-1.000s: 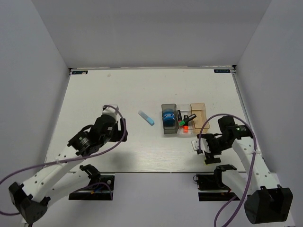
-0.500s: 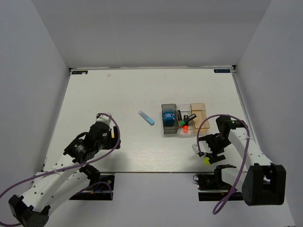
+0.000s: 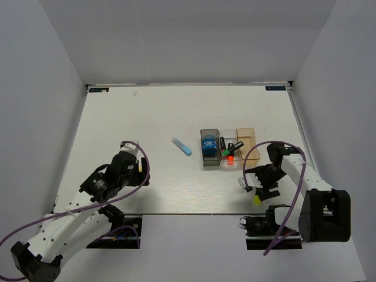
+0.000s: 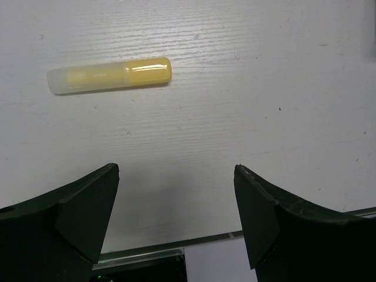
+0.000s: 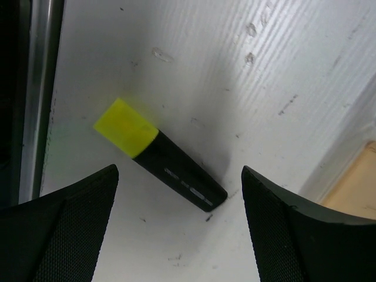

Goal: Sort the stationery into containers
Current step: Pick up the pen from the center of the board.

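Partway there! The blue tape roll (image 3: 209, 145) sits in the smoky bin (image 3: 202, 148), and green- and orange-capped markers (image 3: 227, 154) lie in the clear bin (image 3: 230, 167). The tan bin (image 3: 247, 134) looks empty.

Three things remain on the counter (image 3: 147, 117):
- The light-blue stick (image 3: 181, 146) lies left of the bins.
- The cream piece (image 4: 110, 75) lies ahead of the left gripper (image 4: 176, 176), jaws wide apart.
- The yellow-capped marker (image 5: 158, 155) lies under the right gripper (image 5: 179, 170), jaws spread, gripping nothing.

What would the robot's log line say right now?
left gripper open over cream stick | right gripper open over yellow-capped marker | both lying on table | light-blue stick unsorted
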